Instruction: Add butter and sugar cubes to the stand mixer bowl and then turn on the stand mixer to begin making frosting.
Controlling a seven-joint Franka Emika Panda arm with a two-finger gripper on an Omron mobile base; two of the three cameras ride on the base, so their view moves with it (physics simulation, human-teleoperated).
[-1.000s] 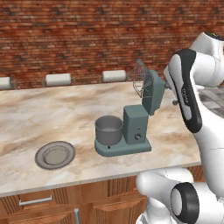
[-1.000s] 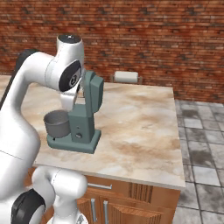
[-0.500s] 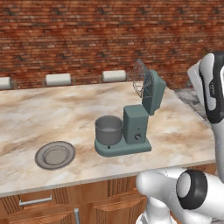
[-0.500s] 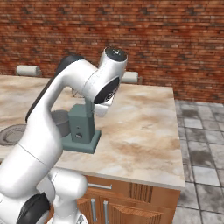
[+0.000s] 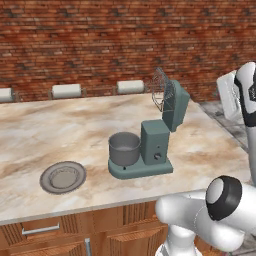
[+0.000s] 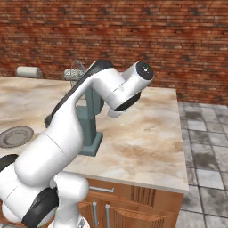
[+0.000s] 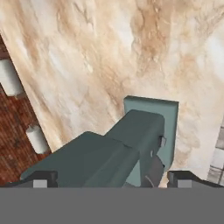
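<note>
The teal stand mixer (image 5: 154, 145) stands on the marble counter with its head tilted back and the wire whisk (image 5: 161, 90) raised. In front of its column, on the mixer's base, sits the dark grey stand mixer bowl (image 5: 124, 147). In the right base view my arm covers most of the mixer (image 6: 91, 122). My gripper (image 7: 111, 179) hangs to the right of the mixer's head (image 7: 96, 157), at about its height, with both tips wide apart and nothing between them, so it is open. The butter and the sugar cubes are out of view.
A flat round grey plate (image 5: 62, 176) lies on the counter left of the mixer, near the front edge. White stool tops (image 5: 66, 90) line the far side below the brick wall. The counter's right end (image 6: 178, 147) drops to a tiled floor.
My arm has swung to the right, from in front of the mixer's head towards the counter's right end. The mixer, bowl and plate have stayed put.
</note>
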